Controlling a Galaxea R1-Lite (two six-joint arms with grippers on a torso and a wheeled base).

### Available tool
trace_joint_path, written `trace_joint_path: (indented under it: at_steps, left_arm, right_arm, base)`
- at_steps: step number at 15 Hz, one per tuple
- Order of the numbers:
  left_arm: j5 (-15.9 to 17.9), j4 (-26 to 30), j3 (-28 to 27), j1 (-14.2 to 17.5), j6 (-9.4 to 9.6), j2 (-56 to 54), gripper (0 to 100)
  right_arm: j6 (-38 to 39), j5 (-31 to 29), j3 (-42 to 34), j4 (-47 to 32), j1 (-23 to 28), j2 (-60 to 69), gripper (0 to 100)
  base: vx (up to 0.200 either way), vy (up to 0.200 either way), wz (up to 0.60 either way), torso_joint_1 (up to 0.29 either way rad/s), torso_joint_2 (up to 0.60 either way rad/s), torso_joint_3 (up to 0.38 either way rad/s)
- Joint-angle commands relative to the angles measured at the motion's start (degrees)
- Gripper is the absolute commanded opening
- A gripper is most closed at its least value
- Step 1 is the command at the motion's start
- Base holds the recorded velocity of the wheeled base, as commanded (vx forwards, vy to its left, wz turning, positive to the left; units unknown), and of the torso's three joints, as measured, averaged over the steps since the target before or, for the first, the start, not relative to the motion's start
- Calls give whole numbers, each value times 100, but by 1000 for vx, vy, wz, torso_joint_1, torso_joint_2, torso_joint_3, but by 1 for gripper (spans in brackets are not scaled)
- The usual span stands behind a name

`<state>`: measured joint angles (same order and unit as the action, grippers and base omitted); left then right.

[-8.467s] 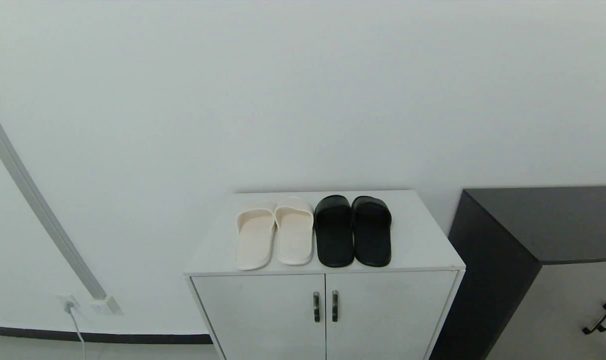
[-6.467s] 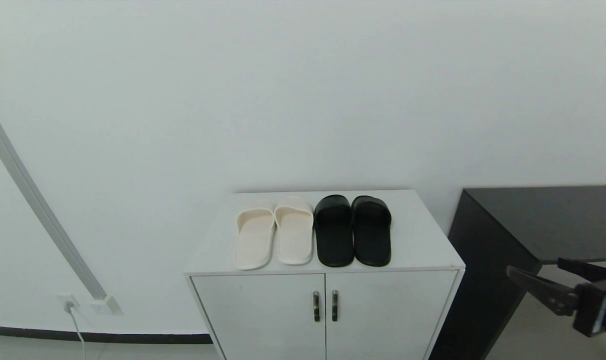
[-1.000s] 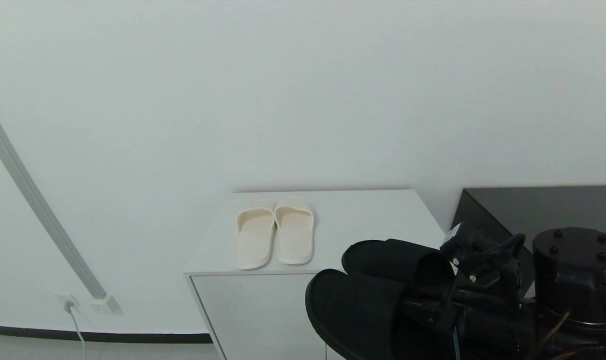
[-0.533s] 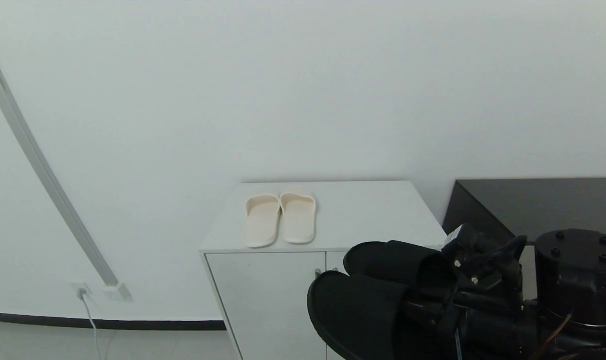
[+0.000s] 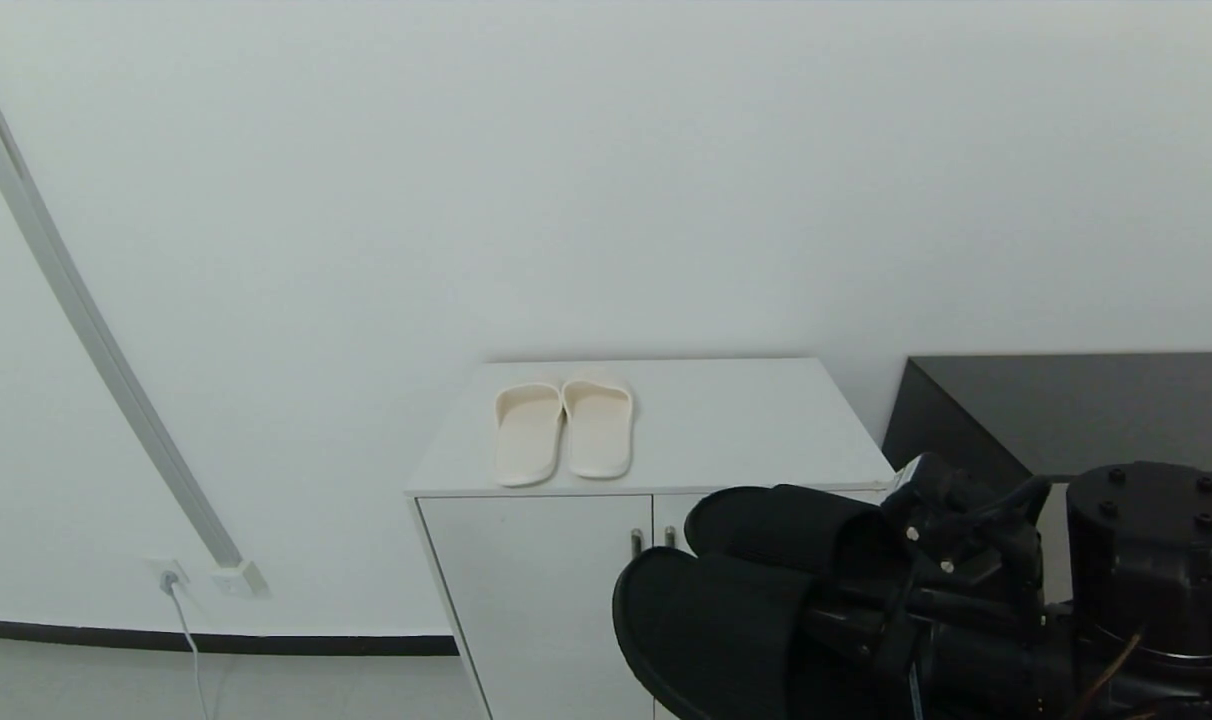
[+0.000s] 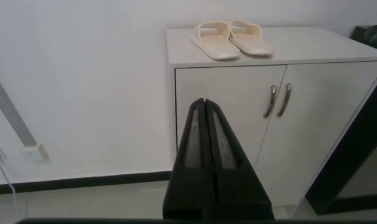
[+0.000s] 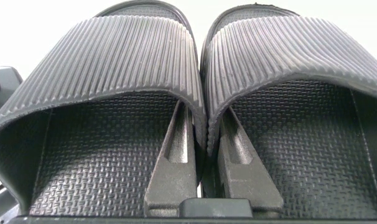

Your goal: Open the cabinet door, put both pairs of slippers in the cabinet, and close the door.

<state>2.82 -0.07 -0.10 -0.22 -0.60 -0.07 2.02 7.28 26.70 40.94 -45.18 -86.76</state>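
The right gripper [image 7: 203, 134] clamps the black slippers [image 5: 766, 590] in front of the cabinet [image 5: 736, 420], hiding most of its right door [image 6: 325, 118]. White slippers [image 5: 564, 430] sit on top; the left gripper [image 6: 204, 106], pinched empty, faces its left door [image 6: 238, 84].

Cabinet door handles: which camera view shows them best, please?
The left wrist view: both handles stand whole and unblocked on the shut doors. In the head view the black slippers hide their lower parts. The right wrist view faces the slippers' straps.

Head, left wrist (both forward-facing) share cabinet [image 5: 746, 425].
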Motion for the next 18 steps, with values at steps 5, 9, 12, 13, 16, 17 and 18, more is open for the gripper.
trace_joint_path:
  at_steps: [5, 9, 12, 13, 16, 17, 18]
  left_arm:
    - [0, -1, 1, 4, 16, 7, 0]
    - [0, -1, 1, 4, 16, 7, 0]
    - [8, -1, 1, 4, 16, 7, 100]
    - [0, -1, 1, 4, -2, 7, 100]
    - [0, -1, 1, 4, 7, 7, 100]
    - [0, -1, 1, 4, 7, 7, 100]
    - [0, -1, 1, 4, 7, 7, 100]
  right_arm:
    - [-202, 11, -95, 11, -9, -25, 0]
    - [-238, 19, -138, 11, -9, 1, 0]
    - [-238, 19, -165, 11, -9, -8, 0]
    - [-238, 19, -174, 11, -9, -8, 0]
    - [-238, 19, -200, 20, -9, 1, 0]
    - [-238, 19, -200, 28, -9, 1, 0]
    - [-238, 19, -200, 46, -9, 1, 0]
  base:
    - [0, 0, 0, 0, 0, 0]
    - [0, 0, 0, -41, 89, 57]
    - [0, 0, 0, -155, 364, 201]
    - [0, 0, 0, -168, 393, 207]
    - [0, 0, 0, -194, 460, 253]
    - [0, 0, 0, -232, 549, 320]
    - [0, 0, 0, -227, 540, 315]
